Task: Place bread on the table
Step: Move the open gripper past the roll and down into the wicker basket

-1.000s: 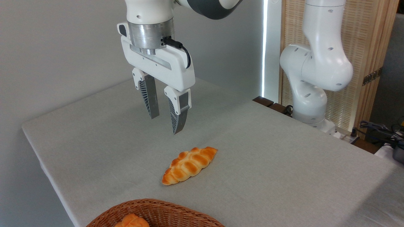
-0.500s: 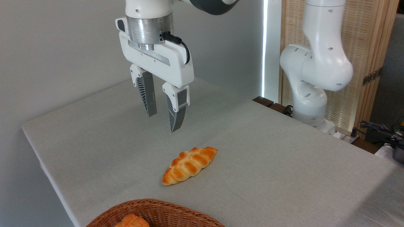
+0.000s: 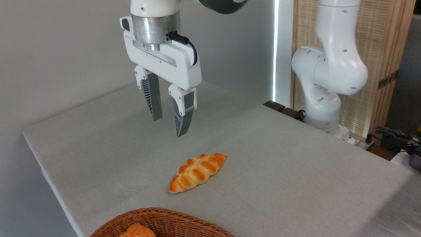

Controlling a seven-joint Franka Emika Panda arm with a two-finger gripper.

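The gripper (image 3: pixel 168 127) is being held in the air above the table (image 3: pixel 296 171), behind and to the left of the braided loaf (image 3: pixel 198 172), well clear of it. Its jaws are standing apart with nothing between them; a wide gap is showing.

The braided loaf is lying flat on the cloth, pointed ends running diagonally, untouched by anything. The bread (image 3: pixel 137 230), a small orange bun, is sitting in the wicker basket (image 3: pixel 184 222) in front of the braided loaf at the bottom edge of the view; only its scored top is being shown, the rest is cut off by the frame.

Step in hand, as judged: the bun is not yet gripped, so the reach toward the basket is what is being called for. The table part of the task is not done for this bun.

Next move, as judged: the gripper is needing to be carried forward over the braided loaf, toward the basket, high enough that the loaf is not being clipped. The jaws are probably needing to be kept open while being lowered past the basket rim. The bun is then to be clamped across its sides, lifted clear of the rim, and set down on bare cloth beside the braided loaf.
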